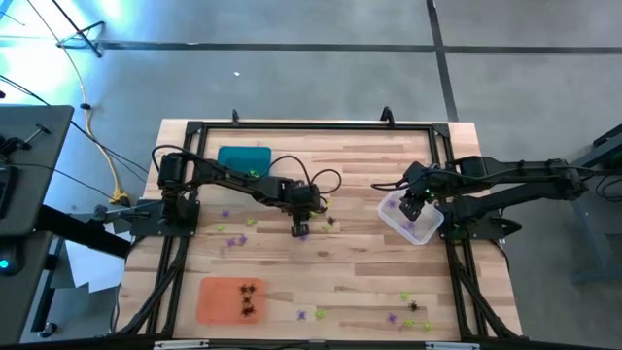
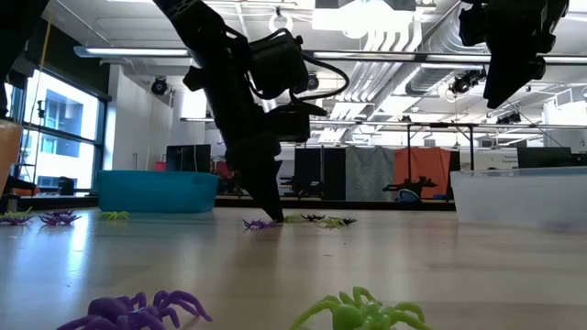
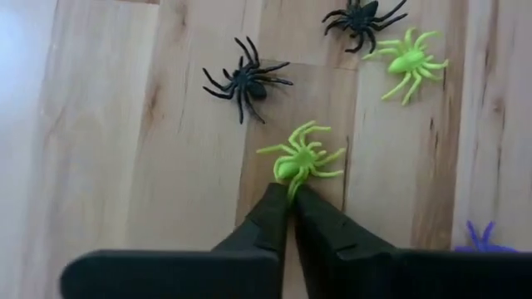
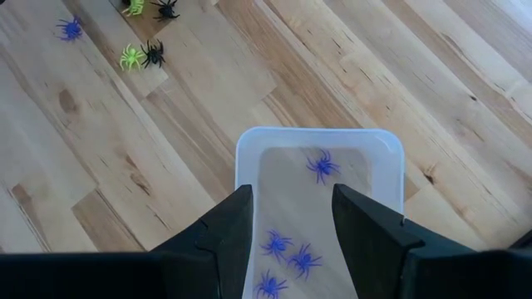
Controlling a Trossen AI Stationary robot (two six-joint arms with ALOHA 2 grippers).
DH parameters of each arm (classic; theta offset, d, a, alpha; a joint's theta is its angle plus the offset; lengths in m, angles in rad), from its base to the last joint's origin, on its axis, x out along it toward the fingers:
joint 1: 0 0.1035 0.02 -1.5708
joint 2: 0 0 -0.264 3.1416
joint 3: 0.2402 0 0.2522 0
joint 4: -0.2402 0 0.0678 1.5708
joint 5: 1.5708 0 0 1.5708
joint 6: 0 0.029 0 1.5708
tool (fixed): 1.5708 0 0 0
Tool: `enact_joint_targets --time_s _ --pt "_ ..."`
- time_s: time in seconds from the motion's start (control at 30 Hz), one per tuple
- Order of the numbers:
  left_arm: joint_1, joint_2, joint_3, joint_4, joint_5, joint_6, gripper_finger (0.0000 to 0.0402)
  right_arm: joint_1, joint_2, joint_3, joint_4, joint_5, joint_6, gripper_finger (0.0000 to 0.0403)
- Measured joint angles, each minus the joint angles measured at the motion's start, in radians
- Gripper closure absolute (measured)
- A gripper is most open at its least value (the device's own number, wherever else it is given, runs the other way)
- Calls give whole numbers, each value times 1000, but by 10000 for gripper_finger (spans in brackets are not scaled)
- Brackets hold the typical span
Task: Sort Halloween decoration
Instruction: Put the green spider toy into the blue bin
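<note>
My left gripper (image 1: 299, 230) (image 2: 270, 216) is down at the table's middle, shut on a yellow-green spider (image 3: 301, 158). Close by lie two black spiders (image 3: 245, 79), another yellow-green one (image 3: 409, 62) and a purple one (image 3: 480, 238). My right gripper (image 1: 413, 206) (image 4: 291, 216) hangs open above the clear tray (image 1: 428, 231) (image 4: 249, 149) at the table's right, touching nothing. Several purple spiders (image 4: 322, 166) lie on that tray's floor. Black spiders (image 1: 250, 297) lie in the orange tray (image 1: 216, 301) near the front edge. My left gripper pinches the yellow-green spider by its rear legs (image 3: 293, 184) between the two fingertips (image 3: 270, 212). The fingers come from above, slanting down to the wood. The spider's body and front legs lie flat on the table ahead of the fingertips.
A teal tray (image 1: 243, 158) (image 2: 156, 191) stands at the far left of the table. Loose spiders lie scattered left of my left gripper (image 1: 231, 229) and along the near right (image 1: 408, 309). A black frame (image 1: 311, 124) runs round the table's edges. Bare wood lies between the two arms.
</note>
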Motion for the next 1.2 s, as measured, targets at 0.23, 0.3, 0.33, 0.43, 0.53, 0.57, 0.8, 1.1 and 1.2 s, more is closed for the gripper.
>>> enact_joint_targets --time_s 0.23,0.3,0.33,0.43,0.53,0.57,0.8,1.1,1.2 --pt "0 0 0 -3 -2 -73 400 0 0 0 0 0 0 240" --pt "0 -3 0 -3 -2 -78 401 0 0 0 0 1 0 240" --pt "0 -5 -1 -3 -2 -81 401 0 0 0 0 3 0 240" --pt "0 -24 -4 -2 -2 -98 401 0 0 0 0 8 0 240" --pt "4 -48 -6 -3 -2 -102 401 0 0 0 -1 10 0 240" --pt "6 -58 -9 -13 -2 -104 401 0 0 0 -1 10 0 240" --pt "21 -119 -10 -33 -6 -115 401 0 0 0 0 10 0 240" --pt "88 -225 -8 -167 -137 -121 401 0 0 0 0 9 6 240" --pt "129 -279 -8 -261 -171 -121 401 0 0 0 0 9 7 240"
